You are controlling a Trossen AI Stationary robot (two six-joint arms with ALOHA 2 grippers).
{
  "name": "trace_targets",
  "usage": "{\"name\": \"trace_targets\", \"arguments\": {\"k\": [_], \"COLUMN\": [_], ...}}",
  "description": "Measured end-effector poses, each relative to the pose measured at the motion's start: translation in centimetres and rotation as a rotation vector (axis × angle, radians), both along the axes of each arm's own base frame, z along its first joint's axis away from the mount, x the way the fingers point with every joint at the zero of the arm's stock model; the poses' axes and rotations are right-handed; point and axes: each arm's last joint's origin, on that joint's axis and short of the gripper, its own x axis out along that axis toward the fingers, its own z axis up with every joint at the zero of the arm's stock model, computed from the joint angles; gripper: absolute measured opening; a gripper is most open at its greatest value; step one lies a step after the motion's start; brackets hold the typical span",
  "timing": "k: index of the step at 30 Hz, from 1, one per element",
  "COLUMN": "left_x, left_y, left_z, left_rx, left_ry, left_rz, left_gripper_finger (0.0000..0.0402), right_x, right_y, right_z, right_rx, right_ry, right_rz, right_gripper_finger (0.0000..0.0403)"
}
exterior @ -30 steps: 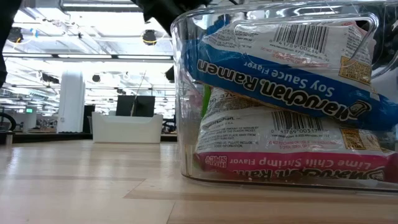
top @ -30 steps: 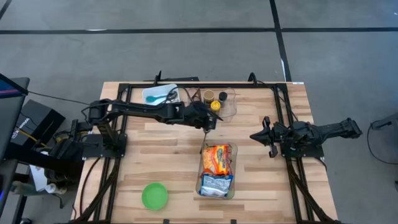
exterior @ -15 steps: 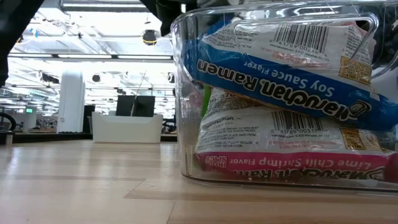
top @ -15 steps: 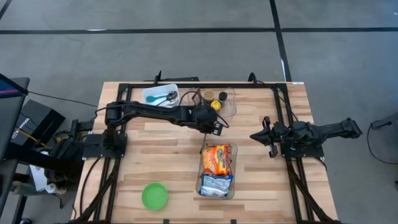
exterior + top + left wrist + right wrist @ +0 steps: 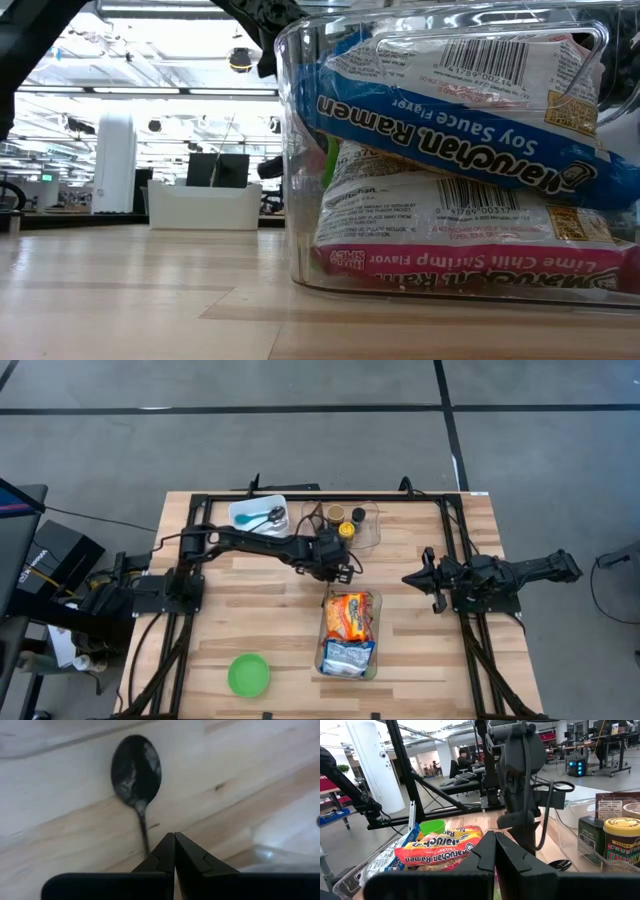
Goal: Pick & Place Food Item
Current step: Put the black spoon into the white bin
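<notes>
Pale wood-grain table (image 5: 240, 765) bears glossy oval-bowled dark spoon (image 5: 136, 767).

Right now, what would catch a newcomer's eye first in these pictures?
The clear bin near the table's front middle, stacked with bright ramen packets. Just behind it, the left tool hangs shut over a dark spoon lying on the wood, while the right tool waits shut at the right side.

Green bowl (image 5: 249, 675) near the bench (image 5: 260, 620) front edge — white tray (image 5: 259, 514) holding a teal utensil (image 5: 252, 517) at the rear.
</notes>
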Motion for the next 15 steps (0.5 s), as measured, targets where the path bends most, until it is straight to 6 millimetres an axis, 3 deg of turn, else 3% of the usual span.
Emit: {"name": "trace_targets", "arguments": {"k": [6, 15], "left_x": [0.3, 0.3], "left_y": [-0.1, 0.0], "left_z": [-1.4, -1.3], "left_rx": [-0.026, -0.014], "left_ry": [0.019, 0.02], "left_rz": [0.061, 0.064], "left_gripper_finger": [0.0, 0.0], "right_x": [0.0, 0.0], "right_y": [0.0, 0.0], "right_z": [0.0, 0.0], "right_rx": [0.0, -0.001], "right_ry": [0.002, 0.003], "right_rz": [0.0, 0.0], "right_gripper_finger": [0.0, 0.0]}}
